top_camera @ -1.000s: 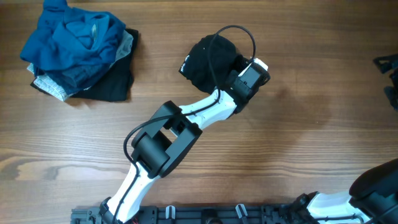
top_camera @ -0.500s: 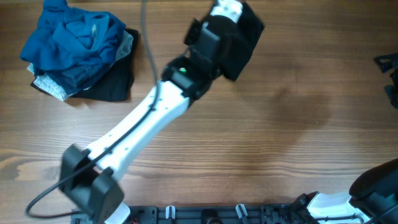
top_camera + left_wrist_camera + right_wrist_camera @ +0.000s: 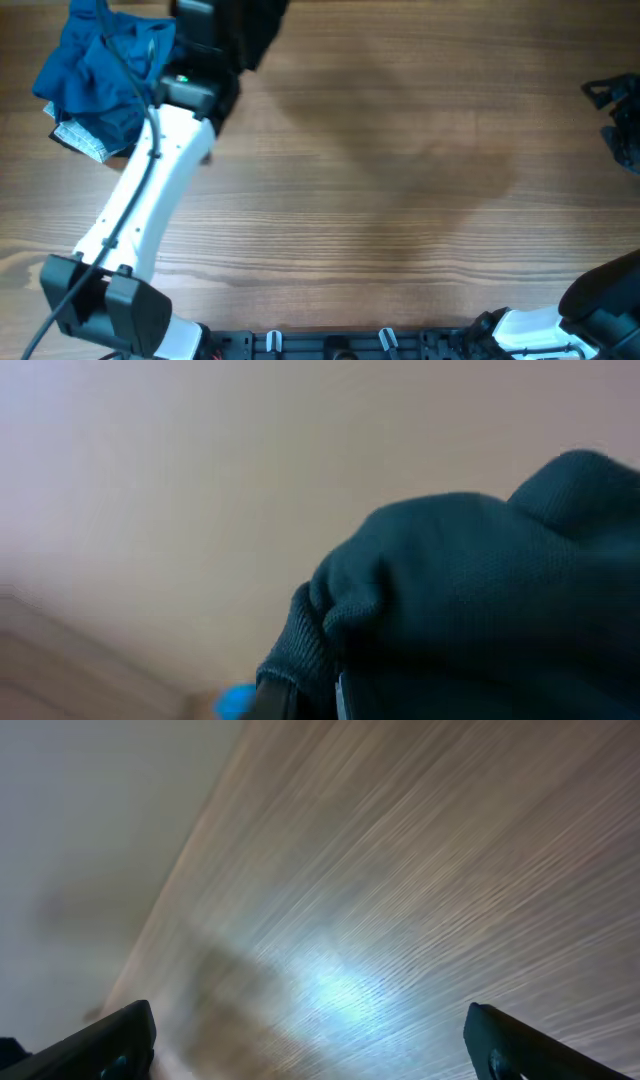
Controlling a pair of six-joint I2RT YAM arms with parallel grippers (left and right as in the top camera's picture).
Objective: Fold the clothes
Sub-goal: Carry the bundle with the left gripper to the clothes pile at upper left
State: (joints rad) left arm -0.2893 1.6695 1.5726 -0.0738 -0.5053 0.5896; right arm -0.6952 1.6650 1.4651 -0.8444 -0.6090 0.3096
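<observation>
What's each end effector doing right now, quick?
Left end effector: closed, holding the black shirt up off the table.
Right end effector: open, holding nothing.

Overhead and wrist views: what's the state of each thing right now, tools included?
black shirt: bunched up, gripped, held above the table.
left tool: shut on the black shirt, at the table's far edge.
right tool: open, empty, over bare wood.
garment pile: crumpled, unfolded, blue on top.
</observation>
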